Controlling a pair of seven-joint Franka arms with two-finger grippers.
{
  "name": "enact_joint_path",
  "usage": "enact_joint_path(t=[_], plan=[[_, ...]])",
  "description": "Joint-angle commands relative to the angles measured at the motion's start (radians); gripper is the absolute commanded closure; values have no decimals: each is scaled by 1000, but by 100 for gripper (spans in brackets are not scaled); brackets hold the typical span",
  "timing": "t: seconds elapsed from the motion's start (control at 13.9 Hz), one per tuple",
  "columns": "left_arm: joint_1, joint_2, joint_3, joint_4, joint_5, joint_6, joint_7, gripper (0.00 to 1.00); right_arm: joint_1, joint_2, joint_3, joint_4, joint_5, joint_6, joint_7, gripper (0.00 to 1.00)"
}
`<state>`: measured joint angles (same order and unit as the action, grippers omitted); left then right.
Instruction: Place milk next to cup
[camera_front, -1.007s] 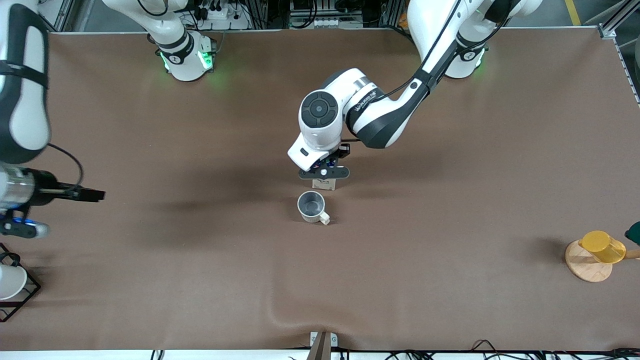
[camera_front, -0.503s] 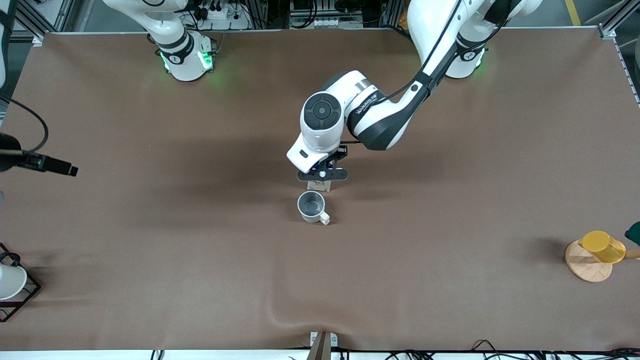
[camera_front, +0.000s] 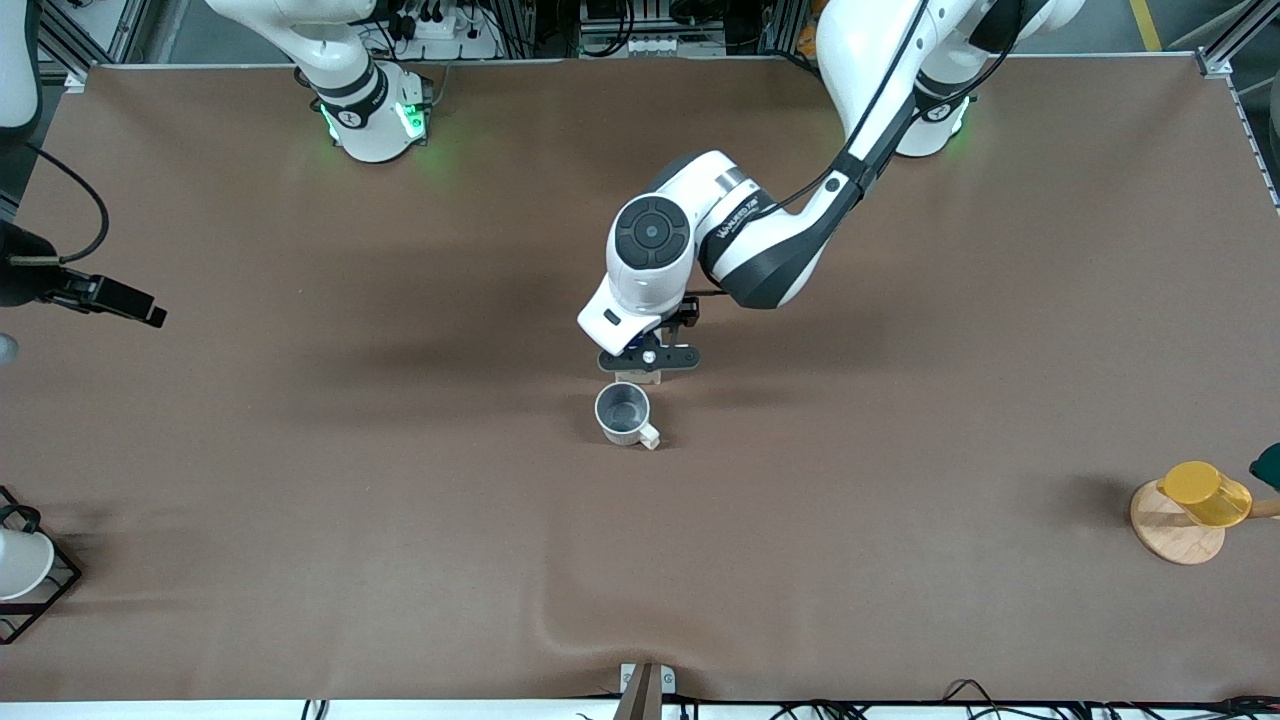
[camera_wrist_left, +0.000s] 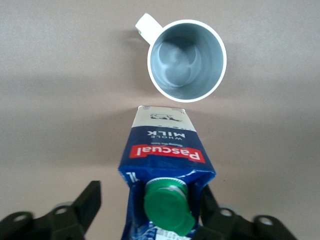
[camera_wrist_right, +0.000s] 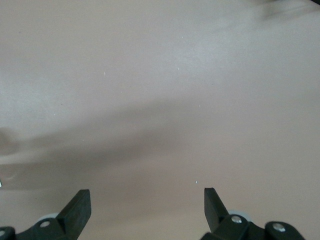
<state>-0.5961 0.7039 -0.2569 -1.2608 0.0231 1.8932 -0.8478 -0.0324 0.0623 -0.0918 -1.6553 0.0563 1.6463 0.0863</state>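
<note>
The milk (camera_wrist_left: 167, 150), a dark-blue carton with a green cap, stands upright on the brown table right beside the cup (camera_wrist_left: 186, 60), a cream mug with a grey inside. In the front view the milk (camera_front: 640, 377) is just farther from the camera than the cup (camera_front: 622, 412), mostly hidden under the hand. My left gripper (camera_wrist_left: 150, 187) is open around the carton's top, with a gap at one finger (camera_wrist_left: 90, 195); it also shows in the front view (camera_front: 648, 357). My right gripper (camera_wrist_right: 146, 192) is open and empty over bare table at the right arm's end (camera_front: 140, 310).
A yellow translucent cup (camera_front: 1205, 493) hangs on a wooden mug stand with a round base at the left arm's end. A white cup (camera_front: 18, 565) sits in a black wire rack (camera_front: 55, 590) at the right arm's end, near the front edge.
My right arm has drawn back toward its own end of the table and away from the front camera. My left hand has shifted slightly over the milk; the milk has shifted slightly too, and the cup stays put.
</note>
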Motion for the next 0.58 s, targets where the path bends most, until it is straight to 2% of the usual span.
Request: enact_joint_path(t=[0.0,0.22,0.36,0.5], plan=[[18,-33,2,20,-43,-20,23,0,-8,-42,14,-49,-16,23,-5,0],[56,-128,7,17,-38,-92,30,0,-8,-27,14,-20,-21,27,-5,0],[126,-219,10,11,-29,-128,38,0,-1,19,15,86,-47,1,-5,0],[232,-299,10,0,-31,-176,140,0,32,54,15,167,-84,-61,6,0]])
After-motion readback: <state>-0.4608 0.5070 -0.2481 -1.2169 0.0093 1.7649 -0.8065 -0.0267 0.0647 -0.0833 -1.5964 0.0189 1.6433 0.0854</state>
